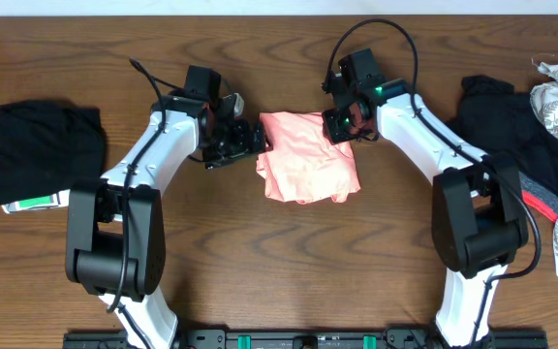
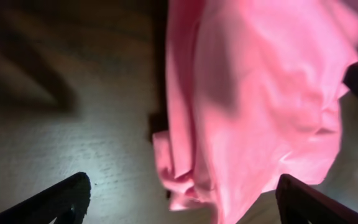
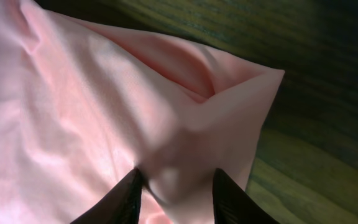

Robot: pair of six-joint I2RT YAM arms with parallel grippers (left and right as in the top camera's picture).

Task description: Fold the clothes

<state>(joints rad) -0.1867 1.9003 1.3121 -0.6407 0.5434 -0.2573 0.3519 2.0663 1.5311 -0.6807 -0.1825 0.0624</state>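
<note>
- Right claw (image 3: 176,194) hangs part open over the pink shirt (image 1: 308,160) near its far right corner; I would get a firm grip there.
- Left claw (image 2: 182,190) gapes wide and holds nothing, with the shirt's left edge just ahead; take a full bite of hem before lifting.
- The shirt lies rumpled mid-table (image 1: 289,281); draw it flat first.

Brown wooden table (image 1: 289,276); green-and-white object (image 1: 35,203) far left.
</note>
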